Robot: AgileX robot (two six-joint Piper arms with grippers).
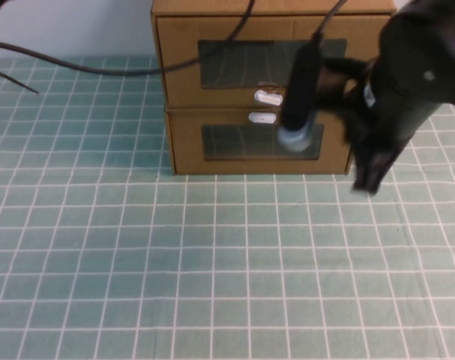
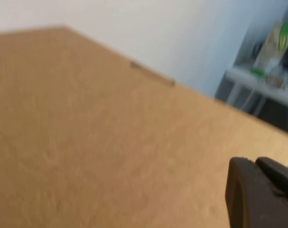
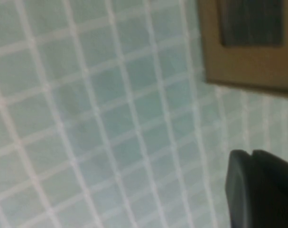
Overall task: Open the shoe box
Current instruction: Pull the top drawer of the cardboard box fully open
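Since the shoe box (image 1: 186, 150), at the far centre of the surface (image 1: 137, 262), looks like light, stiff cardboard that may slide, its white tab (image 1: 262, 118) seems the best hold; the right gripper (image 1: 366, 183) hangs pressed together beside its right corner, and the left gripper (image 2: 255, 164) is likewise together over its top.

Brown cardboard shoe box (image 1: 212, 161), two stacked units: plain tan, dark grey-green window panels (image 1: 234, 142), white plastic tabs (image 1: 266, 98) on the fronts. Counter (image 1: 137, 262) below the box: pale teal, white square grid. Thin black cable (image 1: 62, 62). Left gripper (image 2: 255, 164) and right gripper (image 1: 366, 182): black.
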